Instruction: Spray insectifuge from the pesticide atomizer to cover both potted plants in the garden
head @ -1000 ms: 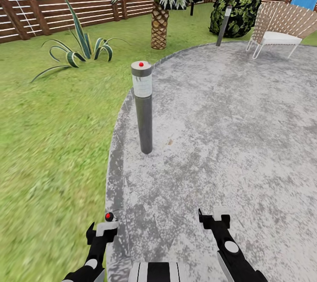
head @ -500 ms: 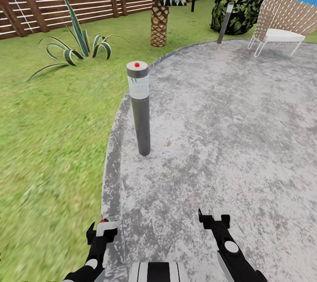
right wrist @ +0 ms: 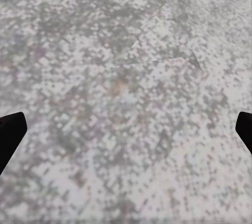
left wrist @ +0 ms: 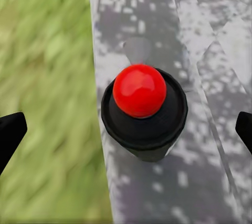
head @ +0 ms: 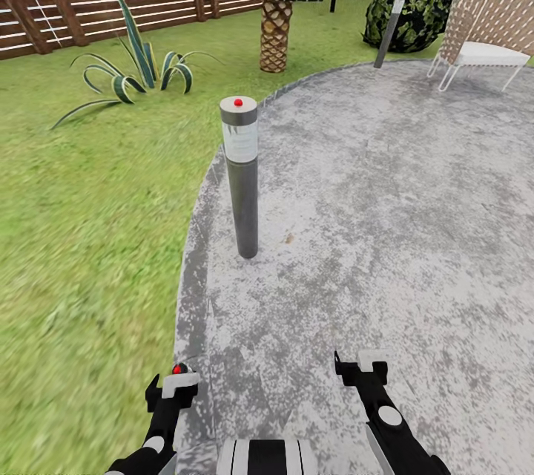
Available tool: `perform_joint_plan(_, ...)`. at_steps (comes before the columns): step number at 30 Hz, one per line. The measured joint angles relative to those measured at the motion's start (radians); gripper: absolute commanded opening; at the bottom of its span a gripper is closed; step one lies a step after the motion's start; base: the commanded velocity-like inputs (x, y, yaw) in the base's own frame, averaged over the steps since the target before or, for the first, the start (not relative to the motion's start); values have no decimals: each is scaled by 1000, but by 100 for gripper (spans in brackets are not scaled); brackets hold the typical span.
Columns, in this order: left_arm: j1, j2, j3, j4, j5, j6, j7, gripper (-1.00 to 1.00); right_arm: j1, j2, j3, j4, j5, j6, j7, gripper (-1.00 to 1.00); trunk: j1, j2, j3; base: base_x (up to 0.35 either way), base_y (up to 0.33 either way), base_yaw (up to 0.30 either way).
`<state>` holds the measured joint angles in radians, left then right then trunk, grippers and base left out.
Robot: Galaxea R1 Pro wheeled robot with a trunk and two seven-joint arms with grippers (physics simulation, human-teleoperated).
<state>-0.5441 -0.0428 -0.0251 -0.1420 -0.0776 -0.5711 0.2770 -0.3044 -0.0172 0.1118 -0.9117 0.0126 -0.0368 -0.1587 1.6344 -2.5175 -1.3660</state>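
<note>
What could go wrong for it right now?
The left gripper hangs open right above the pesticide atomizer at the patio edge; lowering the arm or rolling ahead might knock it. A lamp post stands just ahead, so driving straight on could clip it. No potted plants are in sight, so it may wander searching.

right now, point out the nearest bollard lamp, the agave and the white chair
bollard lamp (head: 242, 185), head view, grey post below the glass.
agave (head: 141, 70), head view, base of the blades.
white chair (head: 486, 52), head view, seat cushion.
</note>
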Motion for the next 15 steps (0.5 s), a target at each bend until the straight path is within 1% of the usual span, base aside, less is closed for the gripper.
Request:
perform_joint_plan(9,0,1,1,0,1,-1,0,100,0,0,0,1,1,0,0,100,0,0,0,0,0,0)
perform_joint_plan(14,0,1,2,0,1,0,1,100,0,0,0,2,1,0,0,100,2,-1,-19,0,0,0)
perform_joint_plan(15,0,1,1,0,1,0,1,100,0,0,0,2,1,0,0,100,2,-1,-19,0,0,0)
